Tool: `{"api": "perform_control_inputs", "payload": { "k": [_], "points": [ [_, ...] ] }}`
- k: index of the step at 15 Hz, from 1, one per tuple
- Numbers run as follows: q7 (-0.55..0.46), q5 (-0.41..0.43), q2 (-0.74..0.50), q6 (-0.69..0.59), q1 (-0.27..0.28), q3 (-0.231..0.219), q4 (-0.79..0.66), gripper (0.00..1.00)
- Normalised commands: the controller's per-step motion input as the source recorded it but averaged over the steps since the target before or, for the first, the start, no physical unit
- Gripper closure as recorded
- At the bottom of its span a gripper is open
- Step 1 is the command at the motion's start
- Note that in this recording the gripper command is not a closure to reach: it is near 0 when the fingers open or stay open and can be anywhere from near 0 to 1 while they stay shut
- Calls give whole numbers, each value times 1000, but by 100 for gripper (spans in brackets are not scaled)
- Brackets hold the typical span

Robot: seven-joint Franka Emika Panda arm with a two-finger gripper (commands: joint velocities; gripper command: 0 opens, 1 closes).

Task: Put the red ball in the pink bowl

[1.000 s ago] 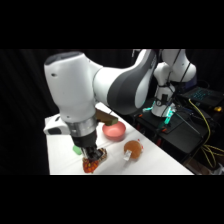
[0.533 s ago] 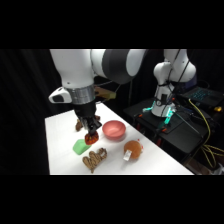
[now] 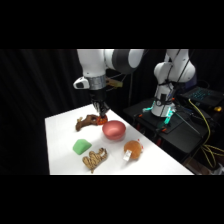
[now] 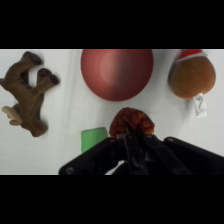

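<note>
The small red-orange ball (image 4: 133,119) sits between the fingertips of my gripper (image 4: 131,133), which is shut on it. In the side view the gripper (image 3: 101,115) hangs above the table with the ball (image 3: 103,120) at its tip, just left of the pink bowl (image 3: 114,130) and a little above it. The wrist view shows the round, shallow pink bowl (image 4: 117,73) lying straight ahead of the ball, with nothing in it.
A brown plush animal (image 3: 87,121) lies left of the bowl, close to the gripper. A green block (image 3: 81,146) and a brown twisted piece (image 3: 95,159) lie nearer the front. An orange-brown rounded object with a white part (image 3: 132,149) sits right of them.
The gripper has risen from the table's front, near the twisted brown piece, and travelled toward the far side, carrying the ball up beside the pink bowl.
</note>
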Motion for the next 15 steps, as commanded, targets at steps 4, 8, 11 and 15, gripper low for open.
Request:
{"api": "perform_control_inputs", "payload": {
  "k": [4, 8, 11, 15],
  "points": [
    [-226, 135, -442, 433, -80, -86, -670, 6],
    [-225, 136, -273, 379, -64, -82, -461, 7],
    [-175, 222, -111, 232, -7, -17, -222, 4],
    [-182, 173, -34, 73, 15, 11, -16, 0]
  ]
}}
